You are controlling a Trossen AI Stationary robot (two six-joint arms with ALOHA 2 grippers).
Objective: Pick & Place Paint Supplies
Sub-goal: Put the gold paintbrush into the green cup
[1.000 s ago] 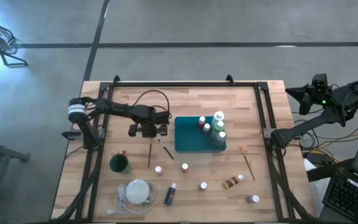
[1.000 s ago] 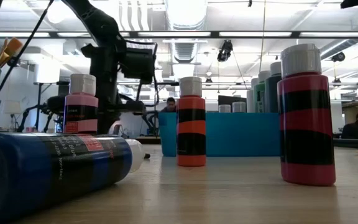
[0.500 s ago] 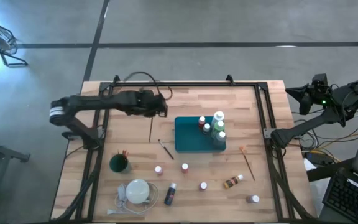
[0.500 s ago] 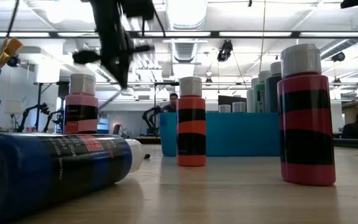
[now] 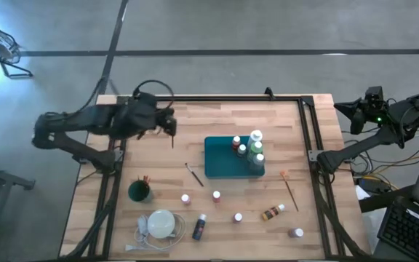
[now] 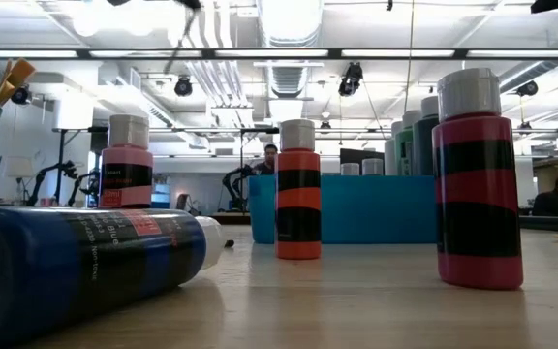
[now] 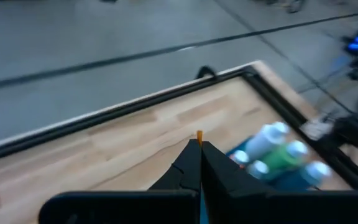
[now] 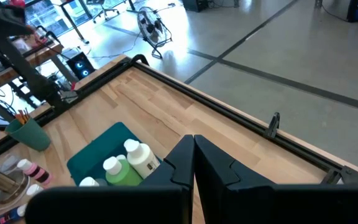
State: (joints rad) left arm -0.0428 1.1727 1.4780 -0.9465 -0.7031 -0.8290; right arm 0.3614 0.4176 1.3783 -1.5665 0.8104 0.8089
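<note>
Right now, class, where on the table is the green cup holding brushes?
In the high view, the green cup stands on the table's left side, about midway between front and back, just above the white disc and left of a pink-bodied bottle.

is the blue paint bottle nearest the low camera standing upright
No, the blue paint bottle lies on its side on the table, while the orange-and-black bottle behind it stands upright.

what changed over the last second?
Left end effector, shut on a thin dark orange-tipped brush, rose and swung from beside the teal rectangular tray toward the far left corner of the wooden table. Right end effector, white-capped paint bottles and other brushes stayed put.
</note>
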